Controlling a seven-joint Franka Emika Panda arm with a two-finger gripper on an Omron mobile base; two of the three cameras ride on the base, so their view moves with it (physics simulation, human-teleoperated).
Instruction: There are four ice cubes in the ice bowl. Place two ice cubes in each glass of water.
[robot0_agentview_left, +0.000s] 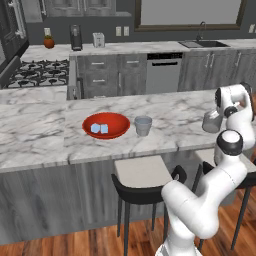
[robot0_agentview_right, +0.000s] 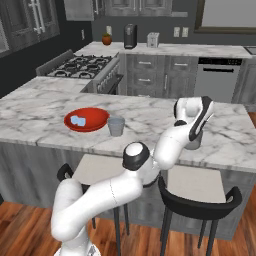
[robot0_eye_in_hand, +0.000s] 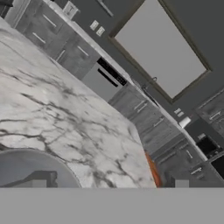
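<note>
Left base view: the robot's pincer covers part of the top of the second glass (robot0_agentview_left: 212, 121), but most of its body shows; its contents cannot be told. The pincer itself shows at the second glass, and its jaws stand wide open. Two ice cubes (robot0_agentview_left: 100, 129) lie in the red bowl (robot0_agentview_left: 115, 120); the count of any others is too small to resolve.

Right base view: the same glass (robot0_agentview_right: 194, 145) is almost wholly behind the arm.

Hand view: a glass rim (robot0_eye_in_hand: 30, 153) is cut by the lower edge; the counter (robot0_eye_in_hand: 65, 118) runs off the left edge.
</note>
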